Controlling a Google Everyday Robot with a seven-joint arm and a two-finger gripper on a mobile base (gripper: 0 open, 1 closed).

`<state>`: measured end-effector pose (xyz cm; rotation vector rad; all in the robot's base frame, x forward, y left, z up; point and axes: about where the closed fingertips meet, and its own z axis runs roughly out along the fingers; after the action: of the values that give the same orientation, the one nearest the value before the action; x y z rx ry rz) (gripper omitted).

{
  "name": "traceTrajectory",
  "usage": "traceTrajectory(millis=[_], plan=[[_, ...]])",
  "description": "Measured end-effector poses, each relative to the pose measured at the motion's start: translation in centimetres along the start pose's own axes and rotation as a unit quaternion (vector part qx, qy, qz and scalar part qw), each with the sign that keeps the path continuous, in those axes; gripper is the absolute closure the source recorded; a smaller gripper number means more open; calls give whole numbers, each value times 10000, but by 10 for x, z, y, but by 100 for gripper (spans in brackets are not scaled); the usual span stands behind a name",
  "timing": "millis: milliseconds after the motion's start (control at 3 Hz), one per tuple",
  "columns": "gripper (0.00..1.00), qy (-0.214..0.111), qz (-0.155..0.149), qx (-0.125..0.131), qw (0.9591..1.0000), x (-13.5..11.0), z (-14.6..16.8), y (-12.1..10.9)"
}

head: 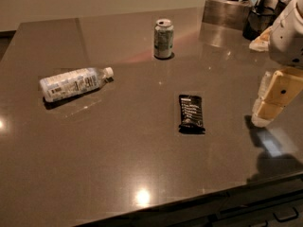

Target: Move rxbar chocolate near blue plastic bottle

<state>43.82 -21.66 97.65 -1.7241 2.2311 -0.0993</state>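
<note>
Pincer (264, 116) hangs tip-down from the white arm (289, 32) above the bench (118, 164), its spread unclear; snack bar (191, 113) lies well apart.

No text legible. White lettering on rxbar chocolate (191, 113), left of gripper (263, 111) at far right. Label print on blue plastic bottle (73, 84), farther left.

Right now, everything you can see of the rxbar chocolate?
The rxbar chocolate is a small flat black wrapper with white lettering, glossy like plastic film. It lies flat on the dark counter, right of centre in the view, long side pointing roughly away from the camera. Only the counter touches it; the gripper is further right, well apart.
</note>
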Motion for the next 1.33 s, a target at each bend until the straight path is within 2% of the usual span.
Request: traceTrajectory(millis=[333,667,1000,1333], plan=[[0,0,0,1,10000,0,0,0],[0,-47,-246,-27,9997,-5,4,-1],[0,-272,-1110,-234,9932,-32,20,-2],[0,-440,-1822,-436,9813,-52,36,-4]])
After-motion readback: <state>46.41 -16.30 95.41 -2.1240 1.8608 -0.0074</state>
